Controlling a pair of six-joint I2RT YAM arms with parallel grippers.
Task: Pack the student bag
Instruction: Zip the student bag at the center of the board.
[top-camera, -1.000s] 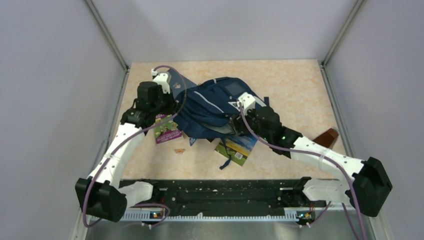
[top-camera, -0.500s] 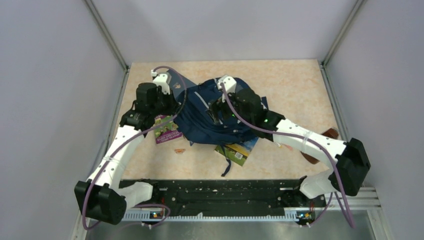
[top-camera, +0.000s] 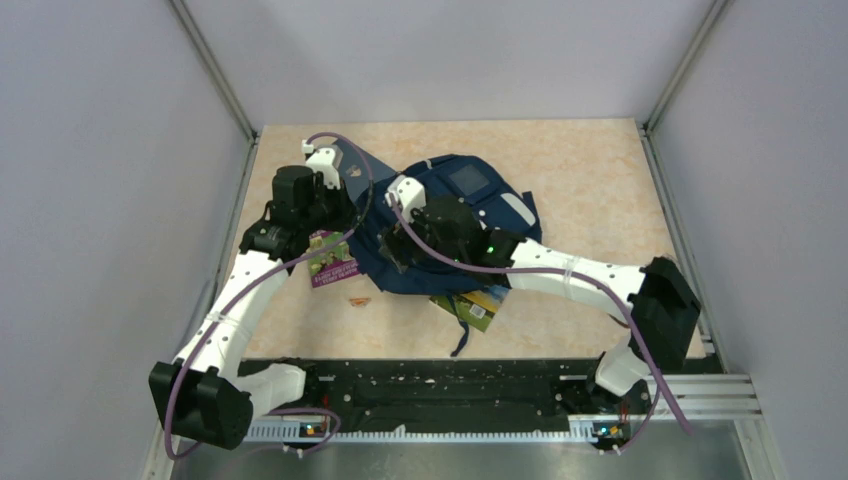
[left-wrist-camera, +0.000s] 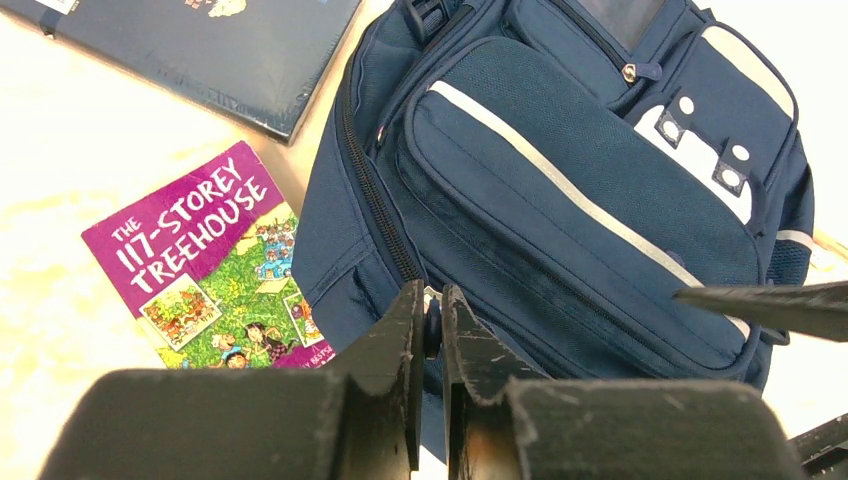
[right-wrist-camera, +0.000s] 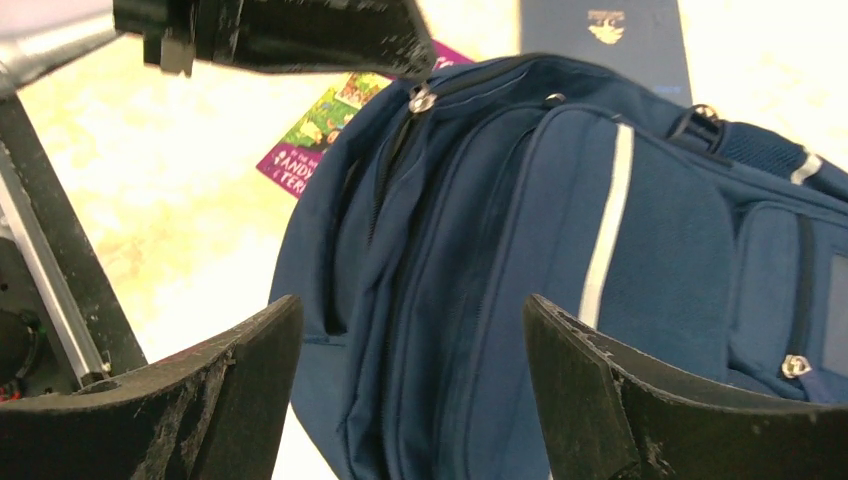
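Right gripper (right-wrist-camera: 410, 310): swinging leftward across the backpack (right-wrist-camera: 520, 260), hovering above it, jaws spread wide. Left gripper (left-wrist-camera: 428, 305): staying pinched on backpack's zipper (left-wrist-camera: 378, 205) edge.

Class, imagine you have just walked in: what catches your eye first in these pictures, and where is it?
The navy student bag sprawls in the middle of the table, the biggest thing there. The right gripper hangs over it, jaws wide apart. Beside the bag, toward the left arm, lies a bright purple book, The 117-Storey Treehouse.

R fingers (right-wrist-camera: 230, 390) swung left over student bag (right-wrist-camera: 660, 250).
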